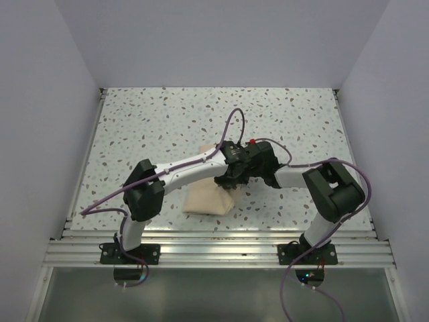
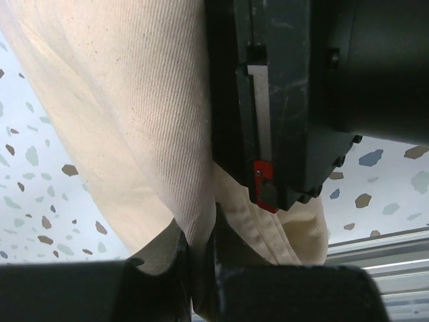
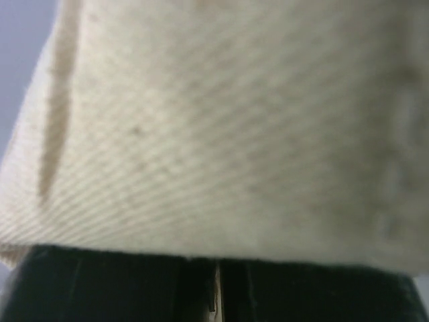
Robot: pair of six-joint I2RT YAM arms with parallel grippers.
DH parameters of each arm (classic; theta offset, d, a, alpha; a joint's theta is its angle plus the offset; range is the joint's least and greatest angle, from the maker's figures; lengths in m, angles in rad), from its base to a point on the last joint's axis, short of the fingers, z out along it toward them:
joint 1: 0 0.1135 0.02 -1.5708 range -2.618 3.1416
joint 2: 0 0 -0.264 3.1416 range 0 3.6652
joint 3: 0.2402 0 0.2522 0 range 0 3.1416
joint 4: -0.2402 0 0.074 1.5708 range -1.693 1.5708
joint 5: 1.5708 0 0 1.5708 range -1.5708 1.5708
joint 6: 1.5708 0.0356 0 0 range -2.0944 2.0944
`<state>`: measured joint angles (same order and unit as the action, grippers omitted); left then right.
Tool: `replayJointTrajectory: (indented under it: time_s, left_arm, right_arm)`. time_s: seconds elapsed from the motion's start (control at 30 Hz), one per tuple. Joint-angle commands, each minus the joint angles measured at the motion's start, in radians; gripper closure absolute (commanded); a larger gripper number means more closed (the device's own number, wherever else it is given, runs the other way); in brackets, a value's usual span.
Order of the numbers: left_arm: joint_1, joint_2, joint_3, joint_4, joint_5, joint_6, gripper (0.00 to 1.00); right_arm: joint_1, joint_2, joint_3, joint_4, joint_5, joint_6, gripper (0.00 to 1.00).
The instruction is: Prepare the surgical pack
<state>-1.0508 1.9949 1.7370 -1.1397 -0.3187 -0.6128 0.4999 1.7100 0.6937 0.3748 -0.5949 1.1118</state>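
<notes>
The tan wrap sheet (image 1: 209,198) lies folded into a bundle on the speckled table (image 1: 161,127), between the two arms. My left gripper (image 1: 226,181) is shut on a fold of the wrap (image 2: 134,121) near the bundle's right side; the cloth runs down between its fingers (image 2: 175,258). My right gripper (image 1: 236,176) meets it from the right and is shut on a thin edge of the wrap (image 3: 221,134), which fills its view. The right gripper's body (image 2: 288,100) shows close in the left wrist view. The tray, instruments and gauze are hidden.
An aluminium rail (image 1: 221,249) runs along the table's near edge. White walls (image 1: 53,100) close the left, right and back sides.
</notes>
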Motion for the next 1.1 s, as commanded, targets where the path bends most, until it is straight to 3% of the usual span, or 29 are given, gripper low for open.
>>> replayJointTrajectory:
  time_s: [0.0, 0.07, 0.13, 0.23, 0.43, 0.63, 0.77, 0.87, 1.0, 1.07]
  left_arm:
    - [-0.031, -0.07, 0.05, 0.17, 0.049, 0.05, 1.0]
    - [-0.029, -0.083, 0.026, 0.17, 0.037, 0.05, 1.0]
    - [-0.026, -0.099, 0.004, 0.179, 0.032, 0.051, 1.0]
    - [-0.02, -0.114, -0.028, 0.189, 0.035, 0.054, 1.0]
    - [-0.009, -0.137, -0.057, 0.198, 0.03, 0.073, 1.0]
    - [-0.011, -0.137, -0.033, 0.228, 0.068, 0.093, 1.0]
    - [-0.014, -0.122, -0.016, 0.262, 0.122, 0.099, 1.0]
    - [-0.017, -0.097, 0.006, 0.27, 0.158, 0.102, 1.0]
    - [-0.018, -0.081, -0.008, 0.271, 0.181, 0.105, 1.0]
    - [-0.018, -0.084, -0.034, 0.265, 0.172, 0.105, 1.0]
  right_arm:
    - [-0.035, 0.018, 0.026, -0.061, 0.021, -0.081, 1.0]
    - [-0.128, -0.056, -0.023, -0.106, -0.003, -0.144, 1.0]
    - [-0.179, -0.101, 0.009, -0.267, -0.063, -0.276, 1.0]
    - [-0.187, -0.189, 0.041, -0.454, -0.062, -0.419, 0.98]
    - [-0.187, -0.259, 0.038, -0.565, -0.074, -0.46, 0.97]
    - [-0.179, -0.294, -0.133, -0.286, -0.06, -0.271, 1.0]
    - [-0.126, -0.224, -0.269, 0.197, 0.075, -0.072, 1.0]
    - [-0.011, -0.092, -0.238, 0.357, 0.208, 0.015, 1.0]
    - [0.028, -0.001, -0.229, 0.54, 0.245, 0.133, 1.0]
    - [0.0, -0.042, -0.2, 0.41, 0.212, 0.109, 1.0]
